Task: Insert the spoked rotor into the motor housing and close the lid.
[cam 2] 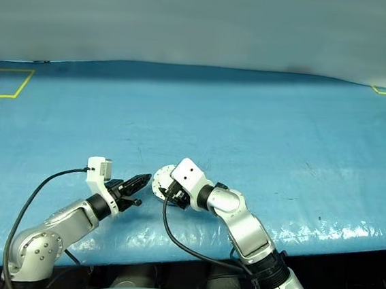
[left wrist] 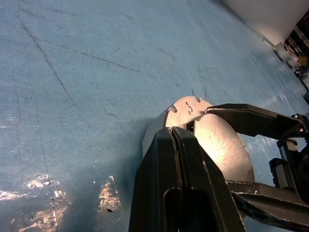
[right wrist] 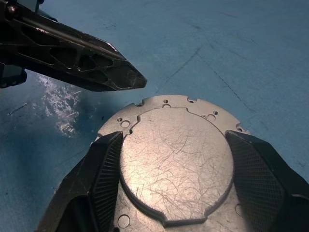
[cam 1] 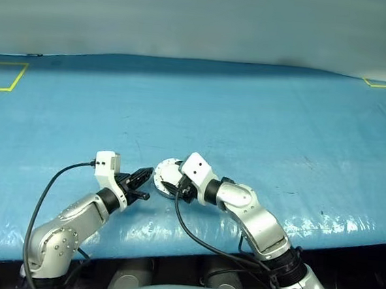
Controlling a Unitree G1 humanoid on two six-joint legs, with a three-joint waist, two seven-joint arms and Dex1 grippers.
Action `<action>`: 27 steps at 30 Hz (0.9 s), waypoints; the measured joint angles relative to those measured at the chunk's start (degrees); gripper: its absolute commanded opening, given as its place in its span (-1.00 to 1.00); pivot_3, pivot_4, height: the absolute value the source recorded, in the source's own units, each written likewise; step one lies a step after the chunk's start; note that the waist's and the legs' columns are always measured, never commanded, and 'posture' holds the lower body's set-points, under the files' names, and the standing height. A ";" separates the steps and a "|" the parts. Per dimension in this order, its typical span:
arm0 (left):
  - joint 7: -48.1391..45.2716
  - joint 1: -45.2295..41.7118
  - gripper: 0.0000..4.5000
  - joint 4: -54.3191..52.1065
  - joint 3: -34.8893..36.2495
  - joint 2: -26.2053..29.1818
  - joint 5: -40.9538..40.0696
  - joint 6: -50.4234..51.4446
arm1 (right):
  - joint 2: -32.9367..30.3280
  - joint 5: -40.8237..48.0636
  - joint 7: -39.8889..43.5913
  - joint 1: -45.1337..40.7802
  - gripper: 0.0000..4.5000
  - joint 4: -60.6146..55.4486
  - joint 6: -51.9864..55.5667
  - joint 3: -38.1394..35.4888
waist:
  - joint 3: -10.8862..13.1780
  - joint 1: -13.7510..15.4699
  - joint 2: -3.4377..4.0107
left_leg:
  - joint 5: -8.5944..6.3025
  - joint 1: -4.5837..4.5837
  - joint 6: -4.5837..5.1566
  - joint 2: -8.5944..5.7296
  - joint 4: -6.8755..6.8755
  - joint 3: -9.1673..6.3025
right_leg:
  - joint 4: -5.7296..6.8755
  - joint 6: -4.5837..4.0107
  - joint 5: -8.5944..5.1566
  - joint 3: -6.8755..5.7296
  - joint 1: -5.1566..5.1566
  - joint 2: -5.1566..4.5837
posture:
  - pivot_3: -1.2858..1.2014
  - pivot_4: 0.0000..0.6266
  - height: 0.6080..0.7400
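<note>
I can read no brand, label or writing anywhere, only scratches on the lid (right wrist: pixel 176 159), whose plain outer face with its raised circle faces my right wrist camera. My right gripper (right wrist: pixel 174 166) has its jaws spread wide and clamped on either side of the closed motor housing (cam 1: pixel 166 176) near the front of the blue table (cam 1: pixel 250 116). My left gripper (cam 2: pixel 138 180) has its jaws pressed together, tips just beside the housing's rim.

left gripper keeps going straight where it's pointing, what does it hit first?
Probably the rim of the lid held between the right gripper's fingers; the shut left gripper points at its edge, though depth is uncertain.
</note>
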 measured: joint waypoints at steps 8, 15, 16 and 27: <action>-2.20 0.00 -1.00 -0.02 -2.06 1.59 0.52 1.12 | 0.19 -0.01 -0.03 -0.02 0.35 0.03 0.18 0.02 | -0.01 0.00 0.01 | 0.00 0.00 -0.01 0.01 -0.03 0.01 | 0.00 -0.26 -0.14 0.02 0.00 -0.01 | 0.03 -0.52 1.00; -1.48 -1.39 -1.00 -0.05 -3.25 1.54 2.30 2.79 | 0.15 -0.11 -0.11 -0.01 0.35 0.13 0.41 -0.01 | -0.17 0.11 0.11 | 0.01 0.03 0.00 -0.01 -0.02 -0.01 | -0.01 -0.25 -0.16 0.01 0.00 -0.03 | 0.03 -0.52 1.00; -1.11 -1.83 -1.00 -0.05 -3.46 1.53 2.65 3.18 | 0.15 -0.16 -0.14 -0.03 0.35 0.17 0.48 -0.02 | -0.19 0.14 0.13 | 0.02 0.06 -0.01 -0.02 -0.02 -0.01 | -0.02 -0.25 -0.16 0.01 0.00 -0.03 | 0.03 -0.52 1.00; -1.28 -3.20 -1.00 0.02 -4.42 1.52 5.78 3.45 | -0.29 1.92 -1.25 3.79 1.00 -5.51 5.09 -4.08 | -0.28 0.30 0.13 | 0.03 0.05 0.01 -0.06 -0.02 -0.02 | -0.05 -0.24 -0.16 0.03 0.01 -0.08 | 0.03 -0.52 1.00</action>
